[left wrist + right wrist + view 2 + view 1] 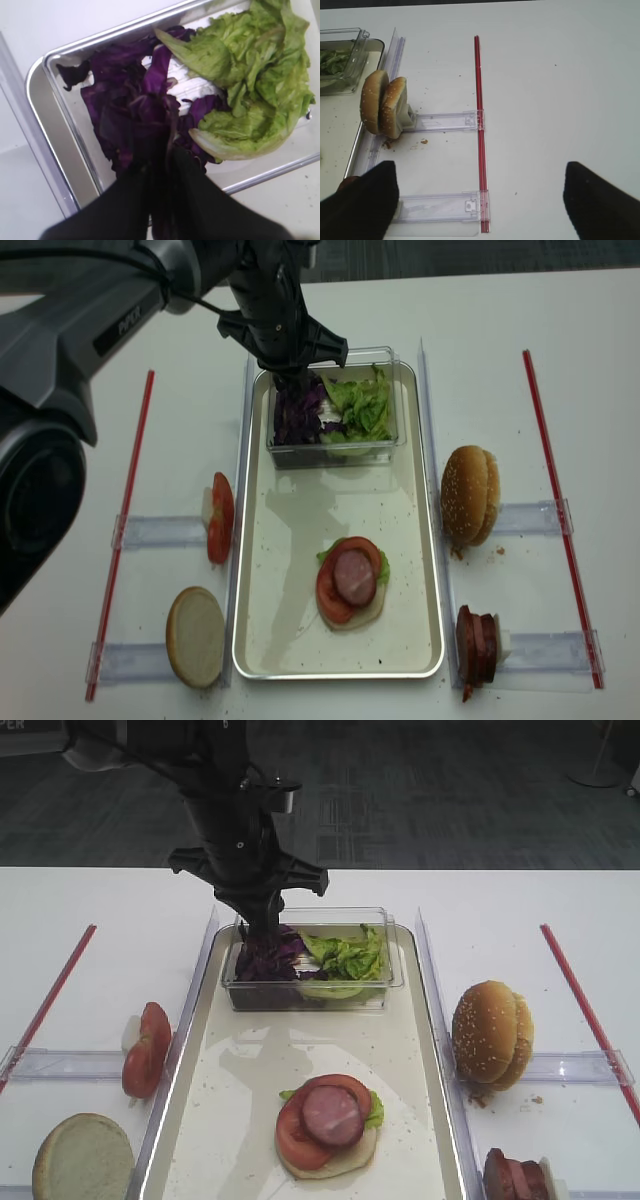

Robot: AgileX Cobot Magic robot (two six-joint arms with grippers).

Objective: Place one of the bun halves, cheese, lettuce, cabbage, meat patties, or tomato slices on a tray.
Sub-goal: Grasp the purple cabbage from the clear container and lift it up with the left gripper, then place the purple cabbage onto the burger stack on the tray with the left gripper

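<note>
Left tool point(296, 390) down in cabbage point(297, 417), clear box point(392, 448).

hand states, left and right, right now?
Left hand: closed on the crinkled dark purple cabbage inside the small clear plastic box.
Right hand: open, holding nothing, above the white table.

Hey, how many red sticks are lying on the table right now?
2. One red stick lies along the left side of the table, beside the racks there; the other red stick lies along the right side. None seems hidden.
</note>
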